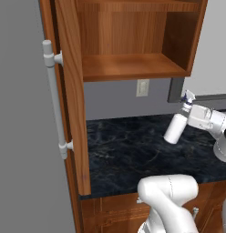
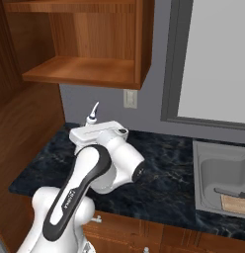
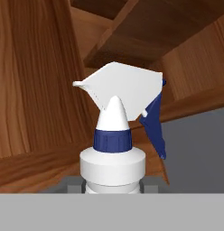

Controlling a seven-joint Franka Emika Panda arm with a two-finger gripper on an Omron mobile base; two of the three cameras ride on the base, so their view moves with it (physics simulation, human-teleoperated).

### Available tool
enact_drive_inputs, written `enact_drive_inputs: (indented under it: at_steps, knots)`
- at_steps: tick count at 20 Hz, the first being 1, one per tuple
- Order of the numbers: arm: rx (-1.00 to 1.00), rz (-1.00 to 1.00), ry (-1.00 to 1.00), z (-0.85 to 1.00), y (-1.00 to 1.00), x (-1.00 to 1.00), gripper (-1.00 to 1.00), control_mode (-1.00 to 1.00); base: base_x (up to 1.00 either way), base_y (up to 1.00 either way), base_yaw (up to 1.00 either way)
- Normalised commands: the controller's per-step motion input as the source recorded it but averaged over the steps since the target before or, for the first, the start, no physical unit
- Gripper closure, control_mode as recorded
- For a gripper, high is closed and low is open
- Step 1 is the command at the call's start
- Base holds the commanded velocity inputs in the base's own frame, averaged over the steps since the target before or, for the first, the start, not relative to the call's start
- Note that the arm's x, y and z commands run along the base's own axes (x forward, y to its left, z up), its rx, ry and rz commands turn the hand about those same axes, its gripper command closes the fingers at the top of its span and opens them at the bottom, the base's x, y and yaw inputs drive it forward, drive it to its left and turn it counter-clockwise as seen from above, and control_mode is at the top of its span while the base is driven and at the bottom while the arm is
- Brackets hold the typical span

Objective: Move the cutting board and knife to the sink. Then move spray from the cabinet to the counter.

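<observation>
Left base view: spray [image 1: 175, 128] in gripper [image 1: 187, 113]

Robot arm [image 2: 90, 183]: glossy white rounded shell segments, smooth and tubular. Dark charcoal band runs along one link, bearing small pale lettering too fine to read. Joints bulbous, with dark grey seams and end caps. Flat white rectangular hand block [image 2: 100, 132] at the wrist. No visible cables.

Flanking base views, shared counter [image 1: 133, 150]

counter [image 1: 128, 150] bare, cabinet [image 1: 133, 41] door apparently open
</observation>
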Motion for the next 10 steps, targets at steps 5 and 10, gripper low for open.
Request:
enact_drive_inputs:
  at_steps: [5,10]
  knots:
    - [-0.06,0.03,0.0,-0.41,0.0,0.18,1.0,-1.0,0.0,0.0,0.0]
    - [-0.07,0.04,0.0,-0.39,0.0,0.15,1.0,-1.0,0.0,0.0,0.0]
